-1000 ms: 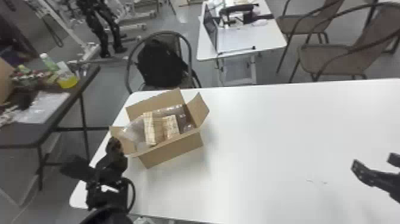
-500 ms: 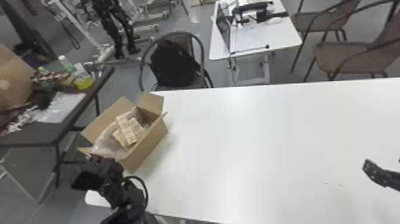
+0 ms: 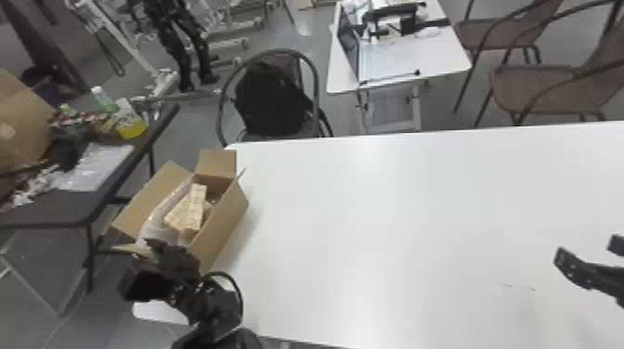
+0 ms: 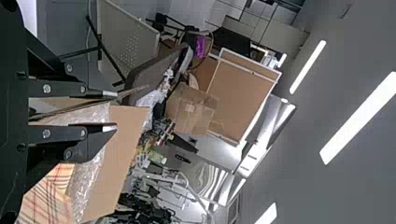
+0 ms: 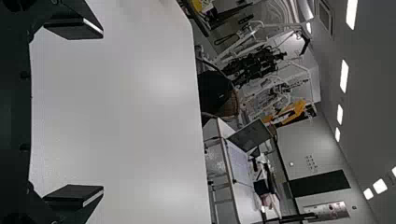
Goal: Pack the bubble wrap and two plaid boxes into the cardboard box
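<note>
Brown cardboard box (image 3: pixel 224 223), open-topped, sits at the head view's lower left, probably light; we'd pinch its stiff flaps (image 3: pixel 153 199) near the edge. At its near end, our left gripper (image 4: pixel 116 110) is narrowly parted, a flap between its fingers. Inside, clear bubble wrap (image 3: pixel 155 227) should squash and slip; the two small beige plaid boxes (image 3: pixel 197 209) want gripping across their sides. Lower right, our right gripper (image 3: pixel 586 249) gapes wide, empty.

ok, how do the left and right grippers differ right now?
Opening: the left gripper has a narrow gap between its fingers; the right gripper is spread wide.
Place: the left gripper is at the cardboard box; the right gripper is over the white table.
Shared: both black, two-fingered.
</note>
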Controlling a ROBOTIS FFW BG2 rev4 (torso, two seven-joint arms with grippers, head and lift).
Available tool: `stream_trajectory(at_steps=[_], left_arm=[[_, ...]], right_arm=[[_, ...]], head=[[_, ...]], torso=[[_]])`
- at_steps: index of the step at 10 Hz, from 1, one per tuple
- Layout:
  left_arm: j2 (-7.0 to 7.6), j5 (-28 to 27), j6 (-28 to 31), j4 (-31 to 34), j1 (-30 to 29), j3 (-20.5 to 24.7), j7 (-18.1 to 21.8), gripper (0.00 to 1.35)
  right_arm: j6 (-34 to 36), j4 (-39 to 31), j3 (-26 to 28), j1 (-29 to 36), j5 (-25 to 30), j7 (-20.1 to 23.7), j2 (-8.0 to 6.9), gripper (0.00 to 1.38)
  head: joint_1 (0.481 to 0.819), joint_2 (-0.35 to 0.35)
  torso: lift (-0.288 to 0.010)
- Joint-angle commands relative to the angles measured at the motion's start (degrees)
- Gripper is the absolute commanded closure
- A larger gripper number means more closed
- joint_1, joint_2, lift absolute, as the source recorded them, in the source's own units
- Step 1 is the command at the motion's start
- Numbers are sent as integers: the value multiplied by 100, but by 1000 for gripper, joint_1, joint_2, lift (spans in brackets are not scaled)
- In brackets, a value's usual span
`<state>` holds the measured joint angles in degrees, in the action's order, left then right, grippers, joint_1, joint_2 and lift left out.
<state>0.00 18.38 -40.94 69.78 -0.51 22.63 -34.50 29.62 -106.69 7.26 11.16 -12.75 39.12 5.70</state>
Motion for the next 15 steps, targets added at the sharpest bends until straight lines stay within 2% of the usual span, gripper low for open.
stream_trajectory(at_steps=[1,2,3,4,5,6,7,8,9,10,11,12,13,15], left_arm=[[-15,227,-336,-9,-89,-488,32,142],[70,218,-810,0,-212,-848,32,98],[97,-63,-1109,308,-397,-1015,67,136],[97,-441,-881,1064,-810,-1077,427,137],[97,-854,-670,1688,-1258,-1288,752,140],[105,-995,-564,1960,-1601,-1630,998,140],[70,-995,-555,1969,-1961,-1964,1280,142],[-9,-1091,-564,1864,-2295,-1982,1552,142],[-15,-1346,-599,1767,-2585,-1771,1983,145],[-15,-1416,-661,1582,-2779,-1613,2572,153],[-15,-1258,-837,1283,-2884,-1753,2651,159],[-15,-1355,-942,1108,-2972,-1753,2686,159],[-15,-1460,-819,1099,-3034,-1736,2976,157],[-15,-1337,-802,976,-3060,-1683,3486,163]], right_arm=[[0,26,-5,26,9,-1,1,125],[-44,26,-14,61,80,-1,-16,125],[-308,43,-14,158,185,-1,-43,125],[-800,87,-5,316,317,-10,-87,122],[-1653,237,-5,492,475,-10,-113,121],[-2479,500,-14,642,633,-10,-174,125],[-3762,949,-5,826,827,-238,-333,125],[-4298,1142,-5,1072,985,-731,-517,125],[-4615,1230,12,1327,1099,-1135,-575,125],[-5160,1529,21,1415,1099,-1249,-575,125],[-5467,1678,21,1494,1108,-1293,-526,125],[-5502,1704,21,1679,1178,-1407,-508,125],[-5555,1652,21,1916,1161,-1671,-535,125],[-5722,1704,-5,2004,1126,-1715,-482,125]], head=[[695,350],[695,350],[695,350],[695,350],[695,350],[695,350],[695,305],[695,278],[695,224],[695,194],[695,175],[695,172],[695,166],[695,130]], torso=[[-87],[-87],[-87],[-87],[-87],[-87],[-87],[-87],[-87],[-87],[-87],[-87],[-87],[-87]])
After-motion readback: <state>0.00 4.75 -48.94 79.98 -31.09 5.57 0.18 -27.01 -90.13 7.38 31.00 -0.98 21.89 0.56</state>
